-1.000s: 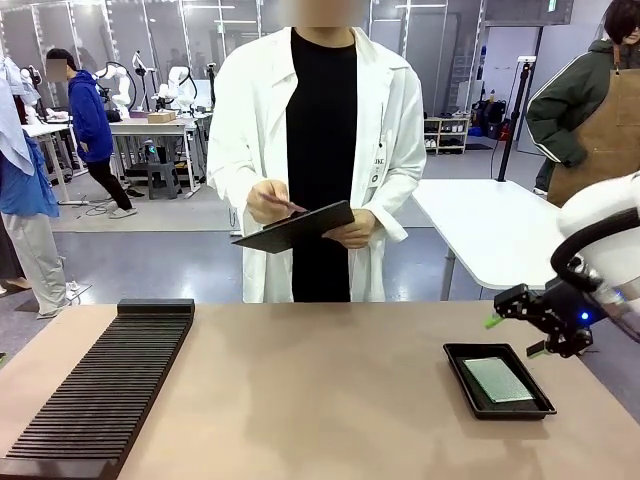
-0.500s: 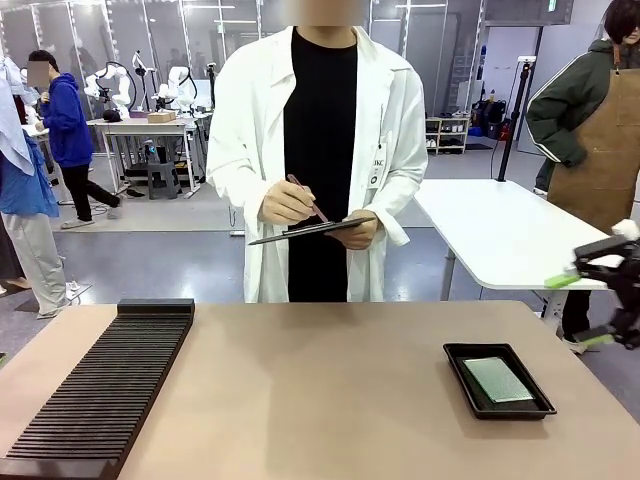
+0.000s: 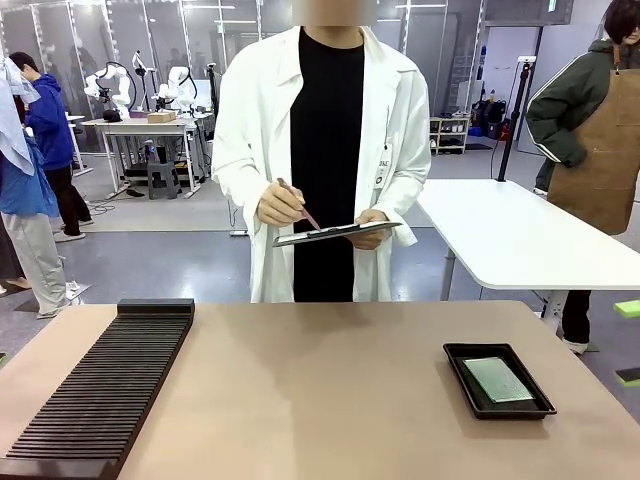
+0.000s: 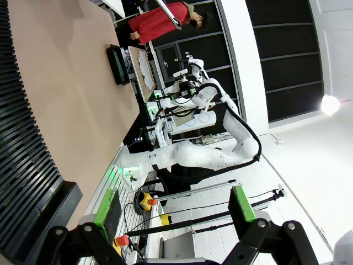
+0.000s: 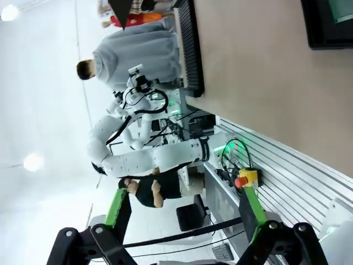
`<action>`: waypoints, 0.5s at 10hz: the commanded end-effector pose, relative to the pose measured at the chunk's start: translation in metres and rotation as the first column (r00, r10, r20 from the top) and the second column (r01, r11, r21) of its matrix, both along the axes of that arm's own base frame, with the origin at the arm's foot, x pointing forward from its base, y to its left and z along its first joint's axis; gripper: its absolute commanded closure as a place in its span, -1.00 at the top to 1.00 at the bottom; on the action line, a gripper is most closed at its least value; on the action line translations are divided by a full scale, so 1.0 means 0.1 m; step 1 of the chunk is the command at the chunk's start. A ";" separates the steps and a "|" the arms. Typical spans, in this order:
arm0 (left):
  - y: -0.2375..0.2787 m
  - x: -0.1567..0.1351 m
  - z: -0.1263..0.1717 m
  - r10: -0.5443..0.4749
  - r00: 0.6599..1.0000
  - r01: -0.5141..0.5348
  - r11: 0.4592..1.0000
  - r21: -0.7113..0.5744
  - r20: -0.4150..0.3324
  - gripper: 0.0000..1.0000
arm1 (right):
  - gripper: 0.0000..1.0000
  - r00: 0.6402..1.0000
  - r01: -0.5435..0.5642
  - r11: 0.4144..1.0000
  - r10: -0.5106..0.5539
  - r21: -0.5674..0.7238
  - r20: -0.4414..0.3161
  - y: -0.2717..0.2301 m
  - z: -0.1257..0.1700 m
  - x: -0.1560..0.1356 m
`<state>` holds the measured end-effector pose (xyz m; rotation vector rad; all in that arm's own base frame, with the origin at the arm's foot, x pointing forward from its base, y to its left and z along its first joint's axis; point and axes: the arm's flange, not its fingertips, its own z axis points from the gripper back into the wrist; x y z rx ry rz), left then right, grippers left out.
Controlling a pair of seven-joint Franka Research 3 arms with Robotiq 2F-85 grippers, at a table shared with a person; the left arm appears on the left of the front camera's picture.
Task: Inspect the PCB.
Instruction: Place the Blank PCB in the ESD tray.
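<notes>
The green PCB [image 3: 497,380] lies flat in a black tray [image 3: 455,352] on the right side of the table. My right gripper [image 3: 630,342] hangs open at the picture's right edge, off to the right of the tray, with just its green pads showing. In the right wrist view the right gripper [image 5: 183,211] is open and holds nothing, and the tray [image 5: 325,33] with the PCB [image 5: 345,8] is at the top right corner. In the left wrist view, the left gripper [image 4: 174,205] is open and holds nothing, with the tray [image 4: 117,65] far off.
A long black slotted rack [image 3: 100,390] lies on the table's left side. At the far side a person in a white coat holds a clipboard [image 3: 335,233] and a pen over it. A white table [image 3: 500,235] stands behind at the right.
My right gripper has drawn away to the right, from just above the tray to the picture's edge. The person has levelled the clipboard and brought the pen to it.
</notes>
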<state>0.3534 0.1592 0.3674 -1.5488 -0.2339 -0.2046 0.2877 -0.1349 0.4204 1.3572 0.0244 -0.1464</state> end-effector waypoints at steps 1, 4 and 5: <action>0.01 -0.01 0.01 -0.005 1.000 0.005 1.000 0.005 0.001 1.00 | 1.00 0.999 -0.019 0.998 0.017 0.056 0.040 0.01 -0.10 0.04; 0.01 -0.01 0.01 -0.005 1.000 0.005 1.000 0.005 0.001 1.00 | 1.00 1.000 -0.008 1.000 0.008 0.026 0.011 0.01 -0.08 -0.01; 0.01 -0.01 0.01 -0.005 1.000 0.005 1.000 0.005 0.001 1.00 | 1.00 1.000 -0.008 1.000 0.008 0.026 0.011 0.01 -0.08 -0.01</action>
